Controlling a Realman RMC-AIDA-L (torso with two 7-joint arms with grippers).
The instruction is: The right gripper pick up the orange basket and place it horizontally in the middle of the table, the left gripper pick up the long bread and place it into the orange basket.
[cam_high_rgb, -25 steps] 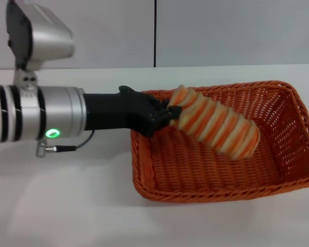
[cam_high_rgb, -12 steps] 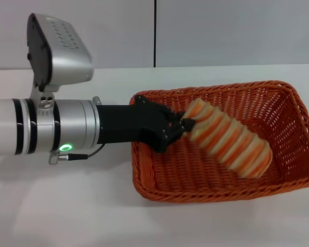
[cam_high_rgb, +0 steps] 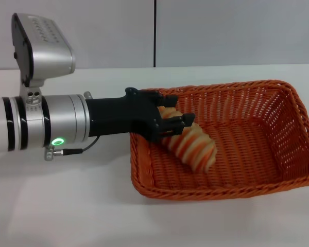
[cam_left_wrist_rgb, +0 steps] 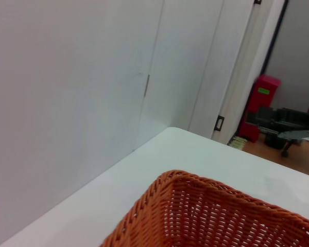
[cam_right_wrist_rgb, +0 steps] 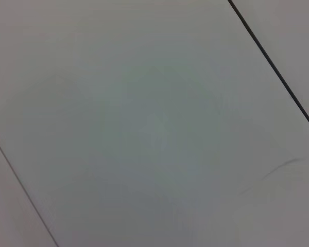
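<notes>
The left gripper reaches in from the left side, over the left rim of the orange basket. Its two thin black fingers sit on either side of the near end of the long bread, with one finger lying across the top of it. The fingers look spread a little around that end, but it is hard to see if they are squeezing the bread or have let it go.

There is one gripper to see, one basket and one bread. The right gripper does not show in the head view.

Going from left to right: first comes the big silver arm with a small green light on it. Then comes the black gripper. Then comes the bread, and last the wide, bare floor of the basket.

The bread is cream with orange stripes. It lies inside the basket, in the left part, slanting toward the front wall. Its far end seems to rest on the basket floor.

The basket sits flat on the white table, with its long side running left to right.

In the left wrist view, one corner of the basket shows on the table, next to a pale wall.
</notes>
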